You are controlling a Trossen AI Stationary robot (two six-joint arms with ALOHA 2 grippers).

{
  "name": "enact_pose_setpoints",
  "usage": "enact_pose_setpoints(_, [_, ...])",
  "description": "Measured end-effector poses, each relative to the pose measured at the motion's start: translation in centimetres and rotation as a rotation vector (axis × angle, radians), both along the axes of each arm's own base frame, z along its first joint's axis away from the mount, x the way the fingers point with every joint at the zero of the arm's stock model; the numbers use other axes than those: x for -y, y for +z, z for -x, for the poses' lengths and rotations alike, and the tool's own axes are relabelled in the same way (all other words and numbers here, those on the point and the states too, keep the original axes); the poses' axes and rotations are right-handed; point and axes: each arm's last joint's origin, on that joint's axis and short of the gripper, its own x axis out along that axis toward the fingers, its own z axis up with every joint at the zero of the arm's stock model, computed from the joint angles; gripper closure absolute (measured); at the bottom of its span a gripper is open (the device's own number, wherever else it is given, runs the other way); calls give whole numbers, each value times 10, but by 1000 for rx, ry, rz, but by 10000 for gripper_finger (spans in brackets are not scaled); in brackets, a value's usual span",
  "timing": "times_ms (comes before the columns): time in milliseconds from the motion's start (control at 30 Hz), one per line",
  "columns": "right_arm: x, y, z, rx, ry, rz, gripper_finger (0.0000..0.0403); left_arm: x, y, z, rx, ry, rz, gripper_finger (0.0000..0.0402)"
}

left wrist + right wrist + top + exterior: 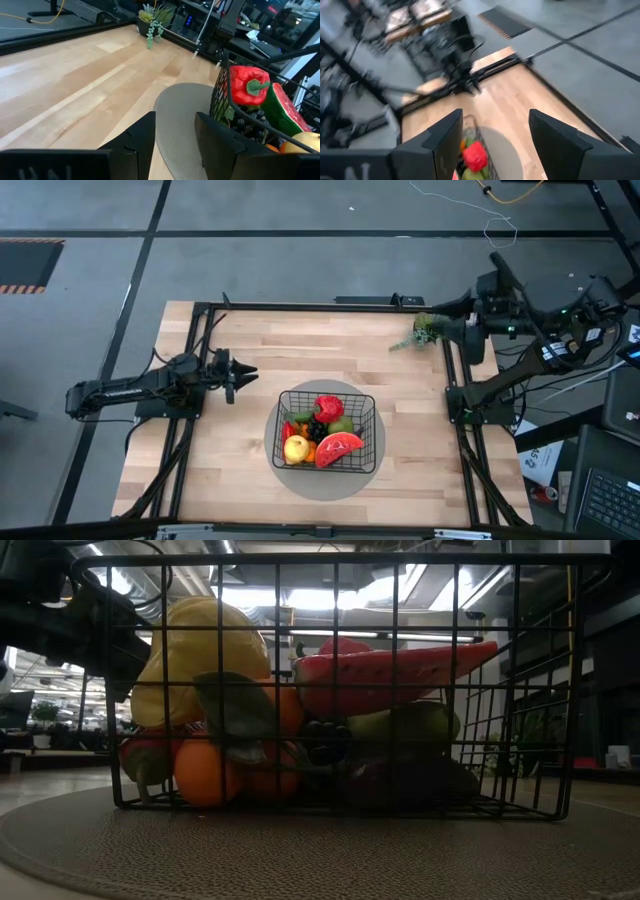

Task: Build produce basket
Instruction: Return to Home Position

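both grippers are hanging empty with fingers spread, the left gripper [247, 371] pointing from the bench's left edge at the basket [367, 405] sitting mid-bench toward the near edge with produce [328, 408] piled inside, nearer it than the right gripper [432, 315] at the far right corner.

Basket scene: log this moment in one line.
basket: on grey disc, holds produce | left tool: open, empty, left of basket | right tool: open, empty, near leafy sprig

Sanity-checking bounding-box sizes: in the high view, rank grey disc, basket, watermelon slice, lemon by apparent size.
Largest to smallest:
1. grey disc
2. basket
3. watermelon slice
4. lemon
The disc only just outspans the basket.
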Motion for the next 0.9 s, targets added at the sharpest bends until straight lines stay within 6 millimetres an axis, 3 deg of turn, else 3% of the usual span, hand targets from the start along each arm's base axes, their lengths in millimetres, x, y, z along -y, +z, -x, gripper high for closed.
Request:
enact_pose_setpoints(133, [-4, -5, -8, -37, 110, 34, 175, 0, 0, 0, 0, 0, 0, 269])
enact_pose_setpoints(400, [-7, -24, -19, -114, 120, 45, 175, 0, 0, 0, -1, 1, 0, 269])
enact_pose_setpoints(533, [-4, -34, -3, -128, 142, 58, 175, 0, 0, 0, -1, 1, 0, 269])
enact_pose_setpoints(667, [0, -44, 17, -30, 160, 40, 175, 0, 0, 0, -1, 1, 0, 269])
enact_pose_setpoints(900, [-7, -91, 16, 159, 393, -27, 175, 0, 0, 0, -1, 1, 0, 269])
